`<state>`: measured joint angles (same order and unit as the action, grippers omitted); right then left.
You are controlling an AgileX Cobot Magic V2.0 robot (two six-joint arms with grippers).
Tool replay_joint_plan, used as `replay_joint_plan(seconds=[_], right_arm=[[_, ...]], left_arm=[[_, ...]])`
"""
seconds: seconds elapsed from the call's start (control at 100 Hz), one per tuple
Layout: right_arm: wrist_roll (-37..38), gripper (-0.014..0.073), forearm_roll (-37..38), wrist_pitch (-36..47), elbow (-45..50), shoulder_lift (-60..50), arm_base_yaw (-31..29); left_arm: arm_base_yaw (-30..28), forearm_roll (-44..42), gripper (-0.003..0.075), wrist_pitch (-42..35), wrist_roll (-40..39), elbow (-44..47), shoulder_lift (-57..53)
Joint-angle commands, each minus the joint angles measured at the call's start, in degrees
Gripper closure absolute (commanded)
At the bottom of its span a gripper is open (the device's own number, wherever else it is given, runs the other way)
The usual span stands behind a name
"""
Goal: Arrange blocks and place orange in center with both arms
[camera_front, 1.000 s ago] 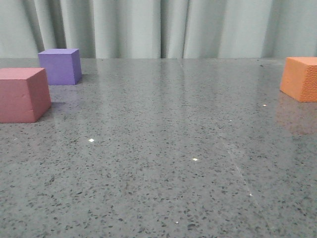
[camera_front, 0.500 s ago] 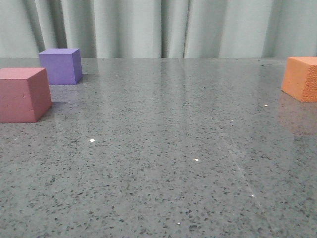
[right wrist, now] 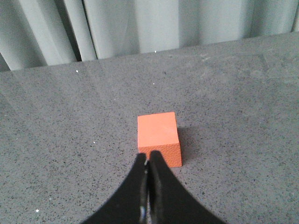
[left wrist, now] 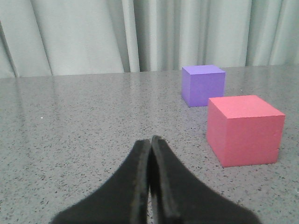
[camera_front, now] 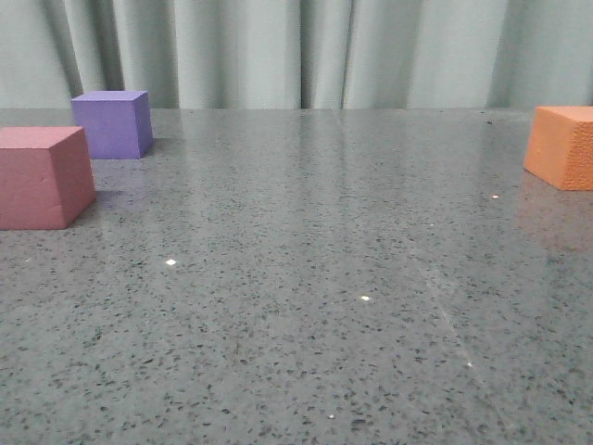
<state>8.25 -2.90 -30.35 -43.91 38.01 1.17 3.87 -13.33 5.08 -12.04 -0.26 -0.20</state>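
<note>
In the front view the large pink-red block [camera_front: 42, 176] rests at the left edge with the purple block [camera_front: 112, 123] just behind it. The orange block [camera_front: 561, 146] stands far right, partly cut by the frame. Between them lies the bare grey center [camera_front: 306, 232] of the stone tabletop. No gripper shows in the front view. My left gripper [left wrist: 150, 140] is shut and empty, short of the pink-red block [left wrist: 245, 129] and the purple block [left wrist: 202, 85]. My right gripper [right wrist: 146, 157] is shut and empty, its tips well above the table and short of the orange block [right wrist: 158, 138].
A pale pleated curtain [camera_front: 296, 51] hangs along the table's far edge. The glossy speckled tabletop [camera_front: 278, 352] reflects light spots and the blocks.
The front view shifts by a few pixels and back; the three blocks stay where they were. No gripper enters the front view.
</note>
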Motion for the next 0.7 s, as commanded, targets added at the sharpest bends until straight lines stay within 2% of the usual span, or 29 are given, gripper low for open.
replay_joint_plan(seconds=[0.0,0.27,0.48,0.59,0.69], right_arm=[[-0.77,0.0661,0.08,2.29,-5.57,6.79,-0.29],[-0.77,0.0661,0.03,3.87,-7.92,21.16,-0.29],[-0.84,0.0654,0.03,3.52,-7.92,25.81,-0.29],[-1.15,0.0562,0.03,4.66,-7.92,25.90,-0.29],[-1.15,0.0373,0.03,6.01,-8.01,25.90,-0.29]], left_arm=[[-0.09,0.51,0.0739,-3.94,0.11,3.12,-1.97],[-0.09,0.51,0.0739,-3.94,0.11,3.12,-1.97],[-0.09,0.51,0.0739,-3.94,0.11,3.12,-1.97],[-0.09,0.51,0.0739,-3.94,0.11,3.12,-1.97],[-0.09,0.51,0.0739,-3.94,0.11,3.12,-1.97]])
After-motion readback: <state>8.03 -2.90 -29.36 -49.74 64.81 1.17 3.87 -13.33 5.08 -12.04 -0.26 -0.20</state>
